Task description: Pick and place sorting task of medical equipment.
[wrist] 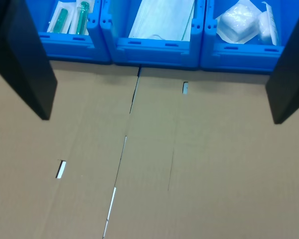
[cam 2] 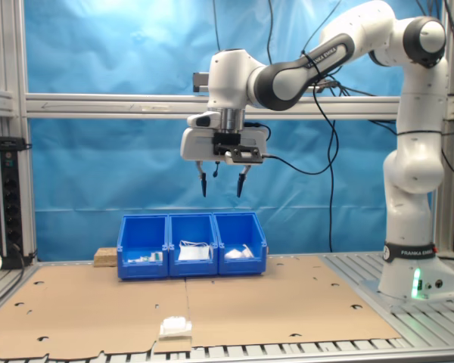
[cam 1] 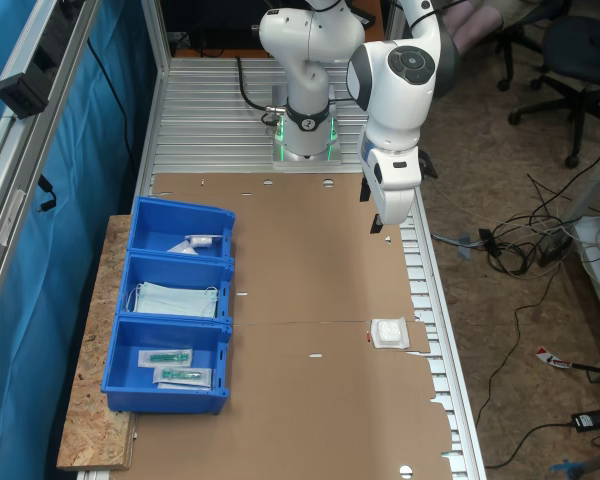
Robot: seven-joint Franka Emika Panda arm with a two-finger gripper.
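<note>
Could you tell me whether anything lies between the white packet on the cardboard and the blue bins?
Nothing visible does: bare cardboard separates the white packet from the blue bins. The open gripper hangs high above with nothing beneath it.

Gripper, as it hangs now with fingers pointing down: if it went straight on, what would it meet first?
Most likely bare cardboard. The open gripper hangs high; in the wrist view nothing lies between its fingers. The bins sit ahead of that line and the white packet off to the side, though depth is hard to judge.

A robotics laboratory: a white robot arm [cam 2: 397,151] bolted to a slotted aluminium bench [cam 1: 210,110], blue curtains [cam 2: 98,45] behind, cables [cam 1: 520,240] and office chairs [cam 1: 570,60] nearby.
</note>
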